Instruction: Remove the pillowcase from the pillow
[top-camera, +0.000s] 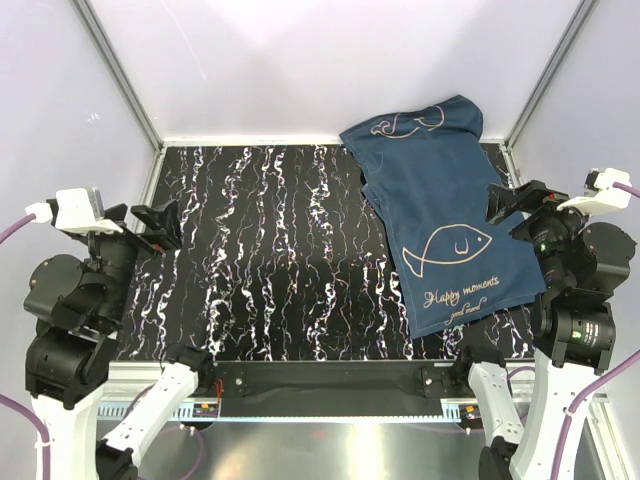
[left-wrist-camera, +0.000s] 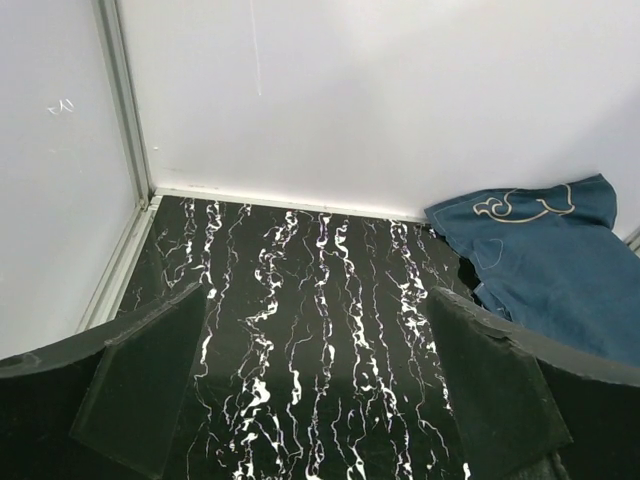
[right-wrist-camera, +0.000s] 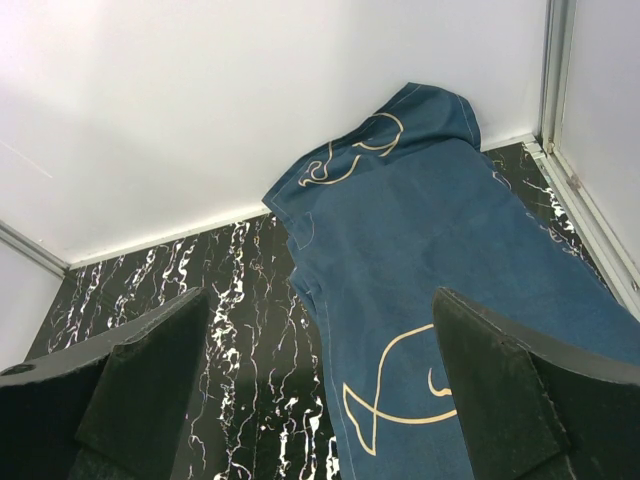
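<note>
Pillowcase (top-camera: 445, 215): long axis runs far-to-near on worktop (top-camera: 270, 250). Right claw (right-wrist-camera: 320, 380) beside its right edge, wide, empty; left claw (left-wrist-camera: 320, 385) well apart leftward, wide, empty.

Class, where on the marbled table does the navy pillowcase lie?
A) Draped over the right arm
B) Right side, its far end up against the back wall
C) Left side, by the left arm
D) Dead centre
B: the pillowcase covers the right side of the table, its whale-printed end rising against the back wall.
</note>
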